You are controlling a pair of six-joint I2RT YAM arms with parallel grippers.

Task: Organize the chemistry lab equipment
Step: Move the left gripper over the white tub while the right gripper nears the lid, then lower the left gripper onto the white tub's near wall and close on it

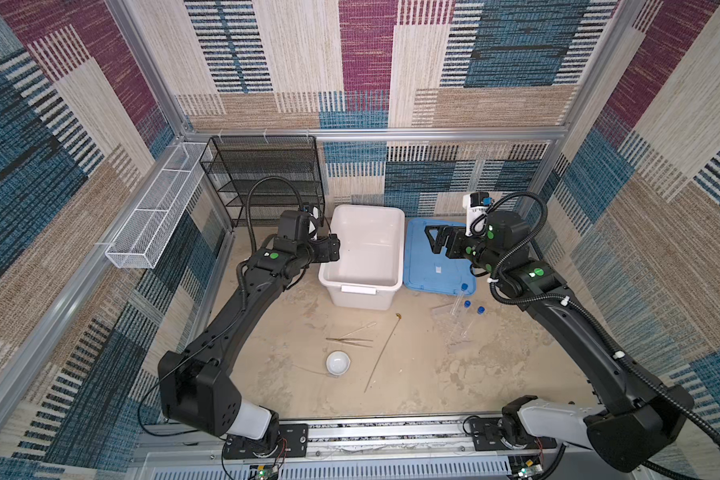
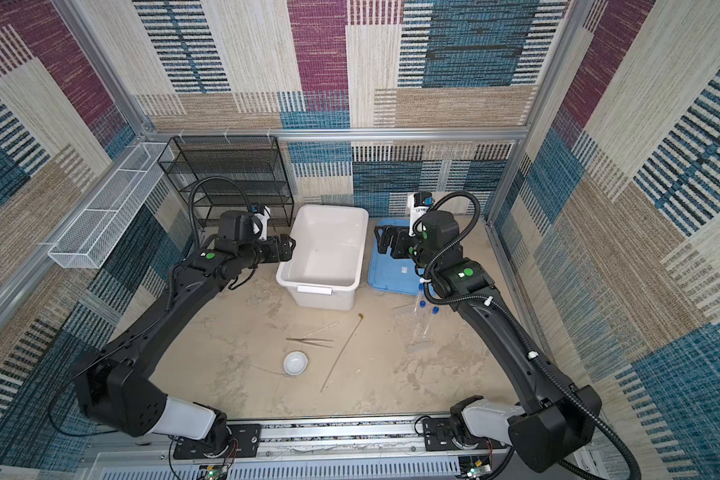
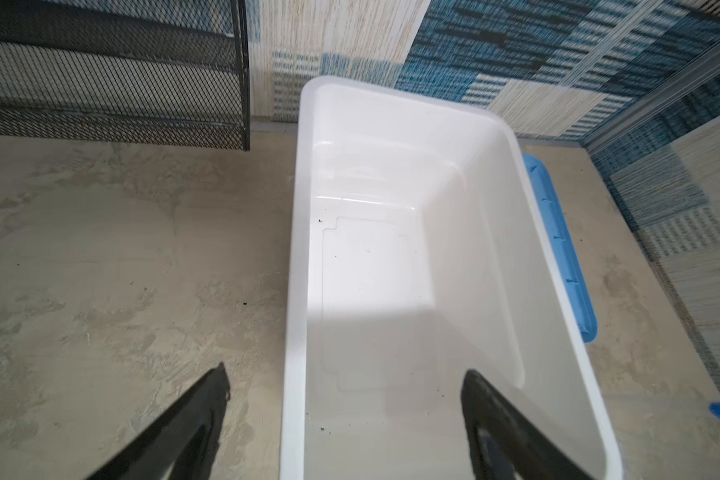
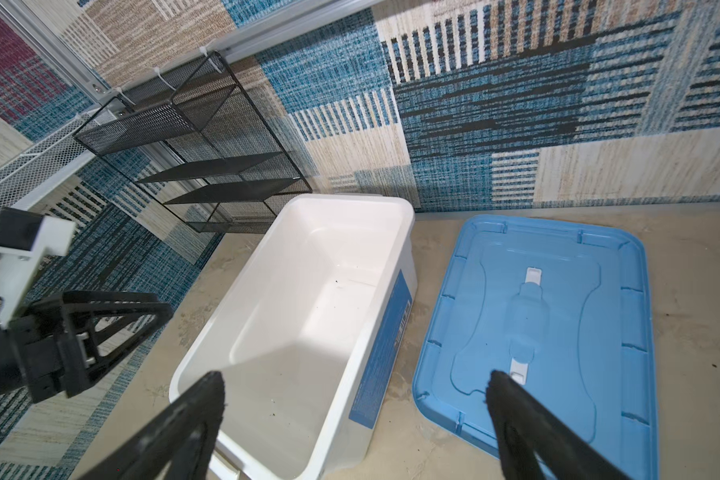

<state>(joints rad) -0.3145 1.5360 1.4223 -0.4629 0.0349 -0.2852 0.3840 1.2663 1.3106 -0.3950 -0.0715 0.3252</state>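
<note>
None of the kit is put away yet, by my reckoning. In both top views the tubes lie just beside the lid, on what may be the rack (too clear to be sure), while tweezers, dropper, rod and dish lie loose on the table before the empty tub. Left wrist view: the left claw gapes wide, holding nothing, over the tub's rim. Right wrist view: the right claw is equally wide and empty, above tub and lid, with the shelf behind. Nothing blocks the reach, I'd say — only the lid crowds the tubes.
</note>
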